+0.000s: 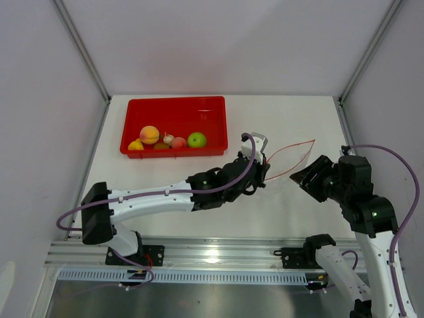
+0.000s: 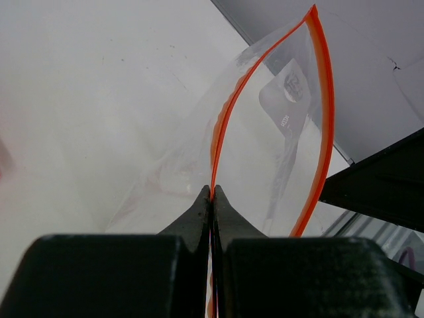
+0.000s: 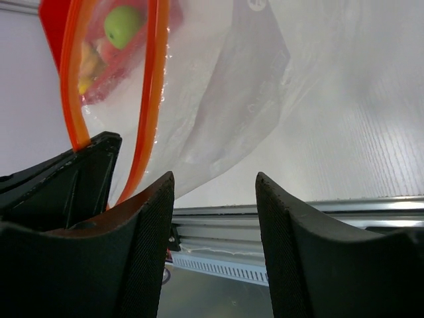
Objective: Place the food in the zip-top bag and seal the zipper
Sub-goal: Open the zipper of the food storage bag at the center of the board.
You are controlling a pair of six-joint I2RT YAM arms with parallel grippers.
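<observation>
Okay, from the top camera I see the food sitting in the red tray [image 1: 173, 106] at the back of the table [image 1: 291, 119]: the peach [image 1: 150, 134], the green apple [image 1: 197, 140], the red-pink fruit [image 1: 179, 142] and the yellow piece [image 1: 136, 145], all well apart from the zip-top bag [image 1: 295, 159]. The bag is to the right of the tray, between the two arms, with its zipper [image 1: 289, 147] spread into an open loop. My left gripper [image 1: 264, 162] is at the bag's left end and my right gripper [image 1: 301, 179] is just beside its right end. On the left wrist camera, the left gripper [image 2: 211, 192] has its fingers pressed together on one of the zipper's two orange strips, and the clear bag [image 2: 271, 132] gapes open beyond them. On the right wrist camera, the right gripper [image 3: 215, 205] has its fingers [image 3: 149, 225] apart with nothing between them. The bag [image 3: 225, 99] hangs just ahead of them, and one strip of the zipper [image 3: 156, 79] runs down just outside the left finger. Through the plastic I can make out the green apple [image 3: 123, 25] in the red tray [image 3: 50, 16]. The table's metal rail [image 3: 298, 212] shows between the fingers.
</observation>
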